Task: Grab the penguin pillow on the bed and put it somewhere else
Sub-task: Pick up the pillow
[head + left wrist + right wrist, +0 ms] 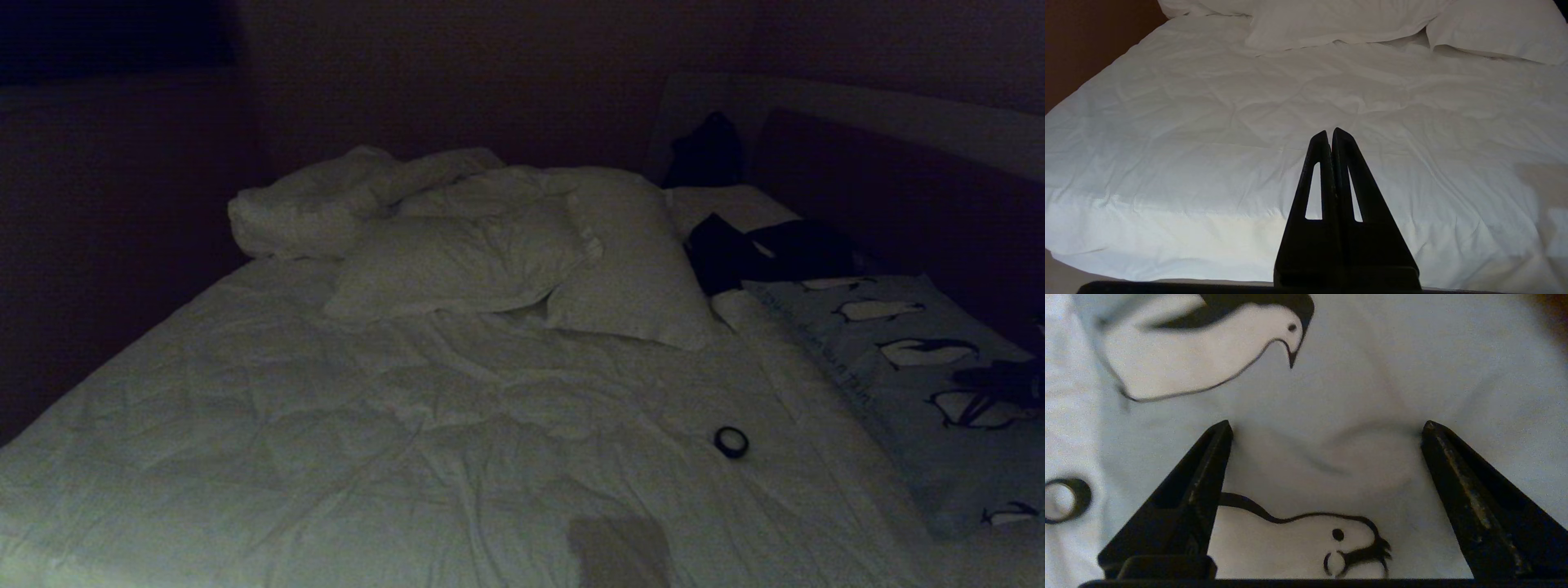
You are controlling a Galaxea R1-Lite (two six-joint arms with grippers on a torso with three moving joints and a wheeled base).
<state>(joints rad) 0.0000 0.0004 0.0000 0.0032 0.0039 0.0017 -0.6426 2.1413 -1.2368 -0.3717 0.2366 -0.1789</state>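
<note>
Right hand [1327, 428] spread wide, both fingertips [1222, 430] pressing into the penguin pillow [1355, 388], fabric dimpled and creased between them. Nothing pinched. One printed penguin lies between the fingers, another just past the tips. In the head view the right hand [1000, 380] shows only as a dark shape at the right edge, over the pillow's middle.

Penguin pillow [914, 359] lies flat along the right side of the bed [367, 425], lengthwise beside the dark headboard [898, 188], its near end reaching the lower right corner of the head view. Small black ring [731, 442] on the bedding just left of the pillow, apart from it; same ring [1063, 500] seen in the right wrist view. Dark clothing [767, 253] sits at the pillow's far end, touching or overlapping its edge. Two white pillows [522, 253] and a rumpled duvet [326, 204] farther up the bed, well apart from the hand.

Left hand [1331, 132] pressed together, holding nothing, parked over the near edge of the white bedding [1208, 122]; not in the head view.
</note>
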